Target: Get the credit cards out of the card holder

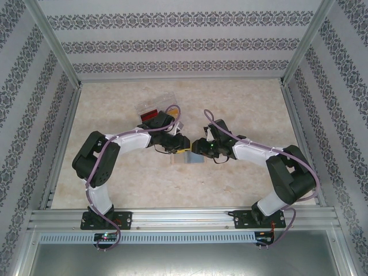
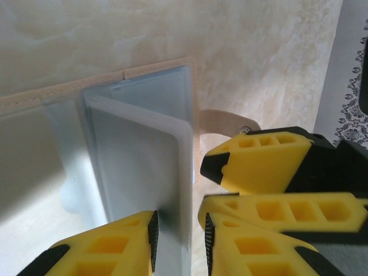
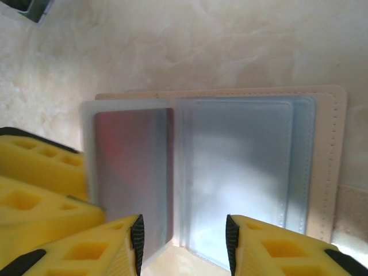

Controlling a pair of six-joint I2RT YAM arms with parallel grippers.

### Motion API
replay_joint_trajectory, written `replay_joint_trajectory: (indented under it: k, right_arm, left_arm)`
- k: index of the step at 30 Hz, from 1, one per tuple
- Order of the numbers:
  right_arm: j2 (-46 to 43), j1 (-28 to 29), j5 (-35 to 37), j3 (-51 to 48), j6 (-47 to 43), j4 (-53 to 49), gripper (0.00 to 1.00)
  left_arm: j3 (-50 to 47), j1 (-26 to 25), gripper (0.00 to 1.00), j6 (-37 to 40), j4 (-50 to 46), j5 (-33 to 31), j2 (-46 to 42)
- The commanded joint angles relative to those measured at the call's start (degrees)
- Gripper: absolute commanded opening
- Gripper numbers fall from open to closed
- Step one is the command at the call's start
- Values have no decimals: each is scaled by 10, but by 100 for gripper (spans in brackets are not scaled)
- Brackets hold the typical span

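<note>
Now card holder (image 3: pixel 330 144) lies open: beige-edged, frosted sleeves (image 3: pixel 241 167); both jaws part-open, straddling sleeves, unclamped.

Left end effector (image 1: pixel 181 144) faces right end effector (image 1: pixel 199 145), apparently over the card holder (image 1: pixel 189 158).

From above, my left gripper (image 1: pixel 184 145) and right gripper (image 1: pixel 198 145) hide most of the card holder (image 1: pixel 190 160). Behind its frosted sleeve (image 3: pixel 89 144), a credit card (image 3: pixel 131 172) is a reddish blur, print unreadable.
</note>
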Motion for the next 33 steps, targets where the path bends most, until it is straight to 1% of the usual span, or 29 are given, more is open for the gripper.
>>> replay_joint_trajectory:
  k: [1, 5, 7, 9, 13, 15, 22, 27, 31, 33]
  right_arm:
    - [-10, -8, -20, -11, 10, 24, 44]
    - [-19, -9, 4, -18, 8, 23, 38]
    - [-26, -9, 22, -18, 3, 14, 38]
    - [-31, -9, 30, -19, -2, 8, 38]
    - [-21, -9, 12, -16, -5, 9, 42]
    - [-15, -9, 9, -16, -3, 10, 42]
    - [-27, -9, 3, -16, -4, 15, 43]
    - [-38, -9, -22, -25, -7, 24, 45]
    - [-48, -9, -17, -33, -7, 23, 46]
    - [-49, -9, -16, -34, -7, 25, 46]
  left_arm:
    - [-9, -6, 30, -20, 38, 18, 14]
    - [-17, -6, 30, -45, 79, 33, 20]
    - [-16, -6, 30, -47, 78, 30, 21]
    - [-8, -7, 32, -33, 47, 8, 22]
    - [7, -5, 37, 3, -27, -47, 15]
    - [11, -6, 40, 16, -48, -63, 10]
    - [1, -5, 42, 11, -25, -46, 6]
    - [3, -6, 42, 5, -12, -32, 7]
    - [4, -5, 42, 3, -6, -26, -5]
    - [0, -6, 40, -1, 4, -18, -12]
